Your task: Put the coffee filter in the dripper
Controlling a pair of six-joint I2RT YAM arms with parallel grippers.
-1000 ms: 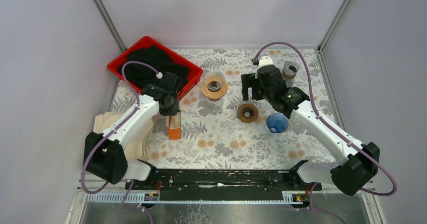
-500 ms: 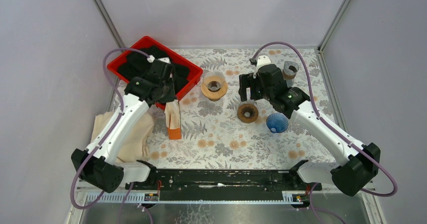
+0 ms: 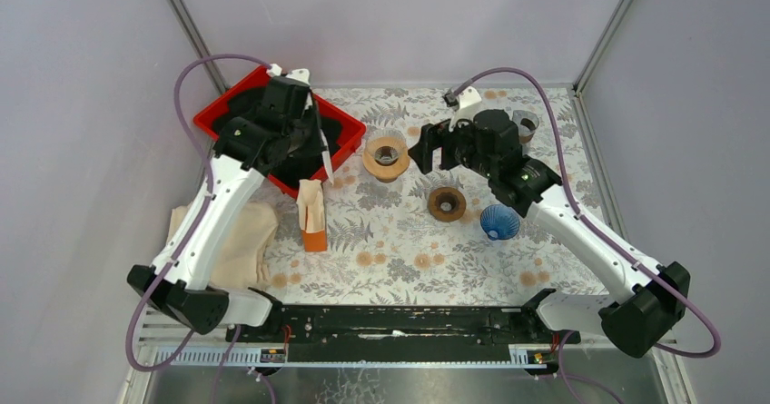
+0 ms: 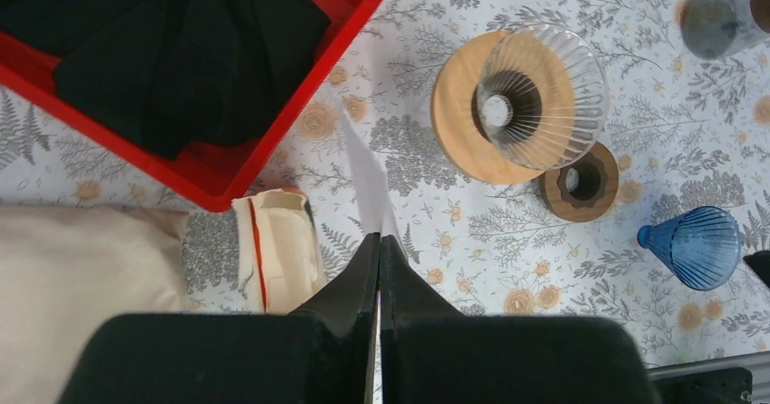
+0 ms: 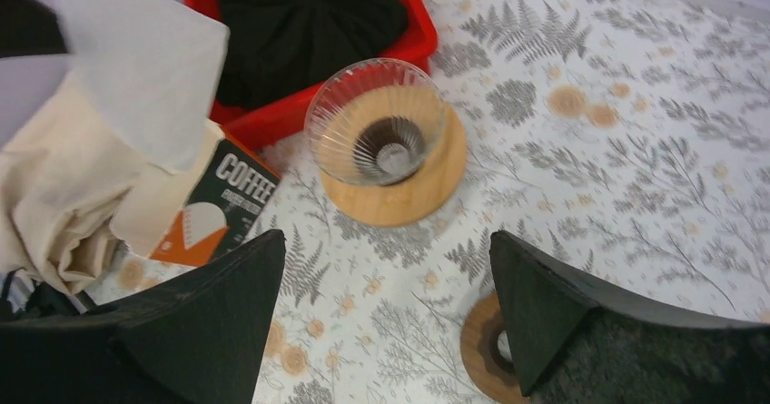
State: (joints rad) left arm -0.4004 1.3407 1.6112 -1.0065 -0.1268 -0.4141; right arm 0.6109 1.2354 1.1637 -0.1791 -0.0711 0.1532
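One filter — red bin, box, blue cone

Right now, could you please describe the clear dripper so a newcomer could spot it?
Find the red tray at the far left; the dripper stands right of it. It alone is clear ribbed glass on a pale wooden disc, unlike the dark ring and blue cone.

Robot lab, grey panel walls
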